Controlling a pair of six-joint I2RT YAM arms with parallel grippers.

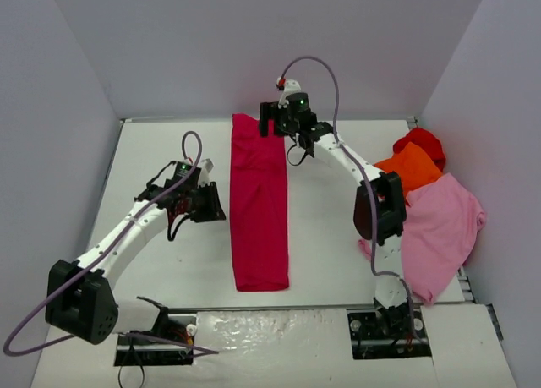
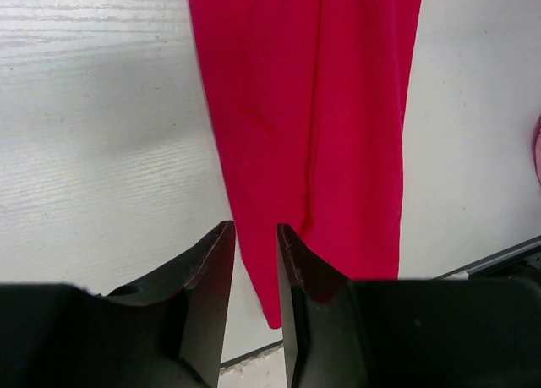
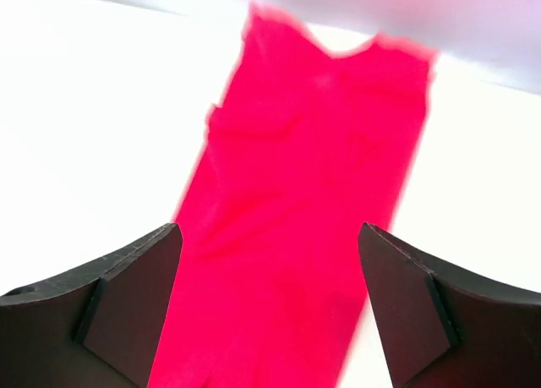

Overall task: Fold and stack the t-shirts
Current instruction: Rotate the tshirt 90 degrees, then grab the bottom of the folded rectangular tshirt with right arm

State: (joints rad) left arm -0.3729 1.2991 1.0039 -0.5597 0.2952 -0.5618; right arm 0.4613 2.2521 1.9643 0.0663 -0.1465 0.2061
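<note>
Lying folded, crimson t-shirt runs twelve to six o'clock.
Left gripper barely parted, right gripper wide at twelve; both empty.

White table with a faint wood grain, enclosed by 3 plain pale grey walls: back, left, right.

- A robot test lab
- White table boxed in by plain pale walls on its far, left and right sides
- Two robot arms bolted at the table's near edge, purple cables looping above it
</note>
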